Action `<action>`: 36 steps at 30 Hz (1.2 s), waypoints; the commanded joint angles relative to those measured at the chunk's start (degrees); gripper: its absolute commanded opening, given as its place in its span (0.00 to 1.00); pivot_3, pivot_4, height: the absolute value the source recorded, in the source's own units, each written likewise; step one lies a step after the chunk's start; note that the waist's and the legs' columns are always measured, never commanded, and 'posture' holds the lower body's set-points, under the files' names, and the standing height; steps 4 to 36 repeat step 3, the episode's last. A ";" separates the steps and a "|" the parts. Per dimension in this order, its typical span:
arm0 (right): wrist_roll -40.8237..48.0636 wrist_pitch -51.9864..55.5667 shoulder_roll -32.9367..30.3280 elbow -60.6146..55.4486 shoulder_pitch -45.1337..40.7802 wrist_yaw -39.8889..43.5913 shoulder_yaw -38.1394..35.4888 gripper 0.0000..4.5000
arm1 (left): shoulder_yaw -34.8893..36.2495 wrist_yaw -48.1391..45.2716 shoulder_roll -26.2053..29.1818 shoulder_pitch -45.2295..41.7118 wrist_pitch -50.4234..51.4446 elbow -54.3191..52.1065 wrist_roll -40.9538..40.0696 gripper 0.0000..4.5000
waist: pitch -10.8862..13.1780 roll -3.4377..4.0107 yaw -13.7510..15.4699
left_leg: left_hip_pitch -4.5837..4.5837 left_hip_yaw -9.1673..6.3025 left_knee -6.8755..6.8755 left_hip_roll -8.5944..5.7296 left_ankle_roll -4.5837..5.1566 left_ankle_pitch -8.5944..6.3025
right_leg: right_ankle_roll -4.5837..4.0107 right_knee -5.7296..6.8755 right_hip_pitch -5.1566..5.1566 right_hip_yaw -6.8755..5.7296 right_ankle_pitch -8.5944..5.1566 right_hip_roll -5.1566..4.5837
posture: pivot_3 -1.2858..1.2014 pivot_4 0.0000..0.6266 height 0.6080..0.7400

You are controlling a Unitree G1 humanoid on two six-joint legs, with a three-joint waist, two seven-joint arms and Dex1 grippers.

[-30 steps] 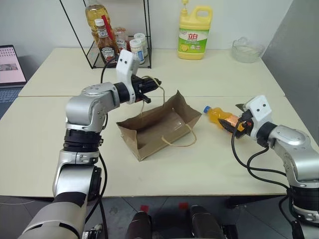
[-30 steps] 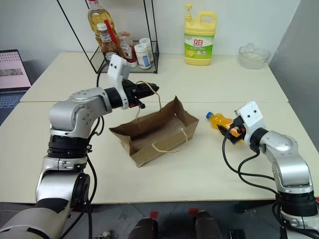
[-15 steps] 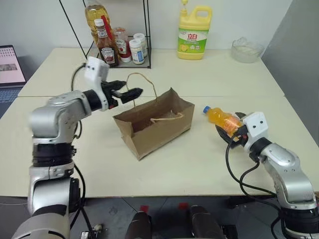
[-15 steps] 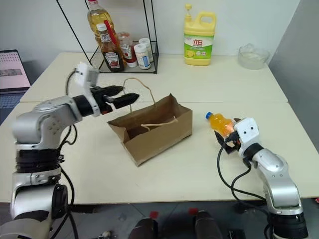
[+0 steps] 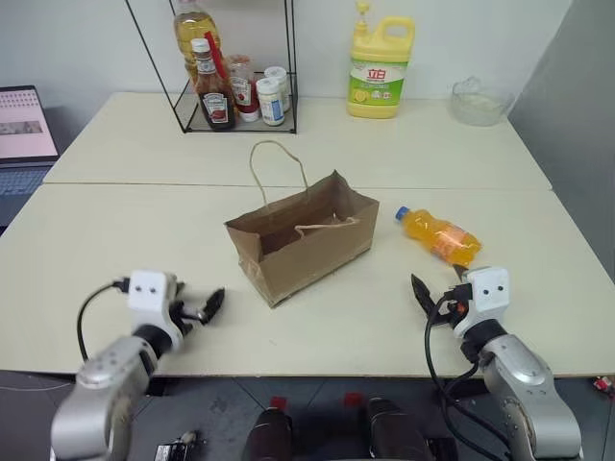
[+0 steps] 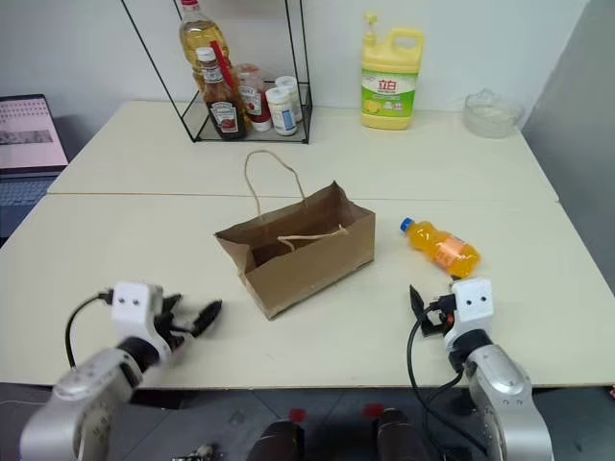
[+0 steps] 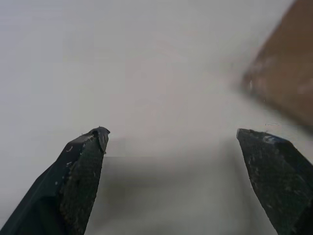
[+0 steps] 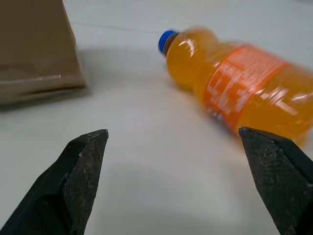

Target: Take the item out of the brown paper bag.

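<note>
Brown paper bag [image 5: 303, 240] upright at mid-table, mouth open, orange drink bottle [image 5: 439, 235] lying on its side just right of it (blue cap toward the bag), left gripper [image 5: 204, 307] and right gripper [image 8: 178, 161] near the table's front edge, both spread wide, holding nothing.

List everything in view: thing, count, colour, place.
paper bag: 1, brown, table centre, upright, mouth open, one handle standing, one drooped
orange drink bottle: 1, orange with blue cap, lying on the table right of the bag, apart from it
detergent jug: 1, yellow, far side of table
wire rack: 1, black, far left of table
ketchup/sauce bottles: 2, one dark red-brown, one red, in rack
oil bottle: 1, amber, in rack
small jars: 2, white, in rack
bowl: 1, clear, far right corner
laptop: 1, left edge
table: cream
left gripper: black, open, near table edge
right gripper: black, open, short of bottle
</note>
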 commanded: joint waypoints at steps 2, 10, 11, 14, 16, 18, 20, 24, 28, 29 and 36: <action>0.75 2.46 0.96 -2.72 0.07 -2.21 0.06 1.00 | -6.09 4.33 -4.92 6.27 -7.28 -4.53 4.98 0.99 | -0.06 0.05 0.39 | 0.14 0.05 -0.01 -0.02 0.02 -0.02 | 0.00 -0.05 0.11 0.03 -0.01 0.00 | 0.52 0.24 1.00; 0.49 2.71 1.15 -2.79 0.26 -2.57 0.28 1.00 | -7.24 5.55 -6.17 7.52 -8.06 -4.98 6.00 0.99 | -0.06 0.05 0.39 | 0.17 0.07 -0.03 -0.02 0.02 -0.02 | 0.00 -0.05 0.14 0.05 -0.01 0.00 | 0.52 0.24 1.00; 0.49 2.71 1.15 -2.79 0.26 -2.57 0.28 1.00 | -7.24 5.55 -6.17 7.52 -8.06 -4.98 6.00 0.99 | -0.06 0.05 0.39 | 0.17 0.07 -0.03 -0.02 0.02 -0.02 | 0.00 -0.05 0.14 0.05 -0.01 0.00 | 0.52 0.24 1.00; 0.49 2.71 1.15 -2.79 0.26 -2.57 0.28 1.00 | -7.24 5.55 -6.17 7.52 -8.06 -4.98 6.00 0.99 | -0.06 0.05 0.39 | 0.17 0.07 -0.03 -0.02 0.02 -0.02 | 0.00 -0.05 0.14 0.05 -0.01 0.00 | 0.52 0.24 1.00; 0.49 2.71 1.15 -2.79 0.26 -2.57 0.28 1.00 | -7.24 5.55 -6.17 7.52 -8.06 -4.98 6.00 0.99 | -0.06 0.05 0.39 | 0.17 0.07 -0.03 -0.02 0.02 -0.02 | 0.00 -0.05 0.14 0.05 -0.01 0.00 | 0.52 0.24 1.00; 0.49 2.71 1.15 -2.79 0.26 -2.57 0.28 1.00 | -7.24 5.55 -6.17 7.52 -8.06 -4.98 6.00 0.99 | -0.06 0.05 0.39 | 0.17 0.07 -0.03 -0.02 0.02 -0.02 | 0.00 -0.05 0.14 0.05 -0.01 0.00 | 0.52 0.24 1.00; 0.49 2.71 1.15 -2.79 0.26 -2.57 0.28 1.00 | -7.24 5.55 -6.17 7.52 -8.06 -4.98 6.00 0.99 | -0.06 0.05 0.39 | 0.17 0.07 -0.03 -0.02 0.02 -0.02 | 0.00 -0.05 0.14 0.05 -0.01 0.00 | 0.52 0.24 1.00; 0.49 2.71 1.15 -2.79 0.26 -2.57 0.28 1.00 | -7.24 5.55 -6.17 7.52 -8.06 -4.98 6.00 0.99 | -0.06 0.05 0.39 | 0.17 0.07 -0.03 -0.02 0.02 -0.02 | 0.00 -0.05 0.14 0.05 -0.01 0.00 | 0.52 0.24 1.00; 0.49 2.71 1.15 -2.79 0.26 -2.57 0.28 1.00 | -7.24 5.55 -6.17 7.52 -8.06 -4.98 6.00 0.99 | -0.06 0.05 0.39 | 0.17 0.07 -0.03 -0.02 0.02 -0.02 | 0.00 -0.05 0.14 0.05 -0.01 0.00 | 0.52 0.24 1.00; 0.49 2.71 1.15 -2.79 0.26 -2.57 0.28 1.00 | -7.24 5.55 -6.17 7.52 -8.06 -4.98 6.00 0.99 | -0.06 0.05 0.39 | 0.17 0.07 -0.03 -0.02 0.02 -0.02 | 0.00 -0.05 0.14 0.05 -0.01 0.00 | 0.52 0.24 1.00; 0.49 2.71 1.15 -2.79 0.26 -2.57 0.28 1.00 | -7.24 5.55 -6.17 7.52 -8.06 -4.98 6.00 0.99 | -0.06 0.05 0.39 | 0.17 0.07 -0.03 -0.02 0.02 -0.02 | 0.00 -0.05 0.14 0.05 -0.01 0.00 | 0.52 0.24 1.00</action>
